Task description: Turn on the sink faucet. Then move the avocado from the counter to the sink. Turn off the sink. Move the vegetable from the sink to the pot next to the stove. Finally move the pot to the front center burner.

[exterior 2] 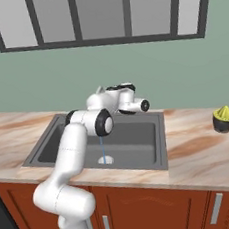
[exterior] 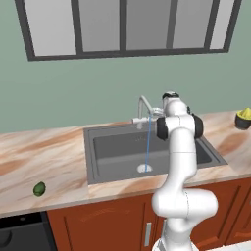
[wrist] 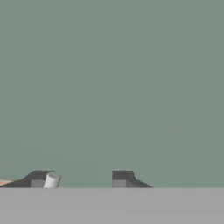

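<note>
The sink faucet (exterior: 143,105) stands behind the sink (exterior: 98,147), and a thin blue stream of water (exterior: 148,144) falls from its spout to the pale drain (exterior: 144,168). My gripper (wrist: 81,178) is at the faucet's base, facing the green wall. It is open, and a small grey lever end (wrist: 51,179) lies just inside one fingertip (wrist: 38,178). The avocado (exterior: 39,188), small and dark green, rests on the counter (exterior: 44,152) far left of the sink, near the front edge. The pot and the stove are out of view.
A yellow-green thing in a dark bowl (exterior 2: 223,118) sits on the counter right of the sink. A window runs above the green wall. A dark appliance front (exterior: 19,235) sits under the counter at the lower left.
</note>
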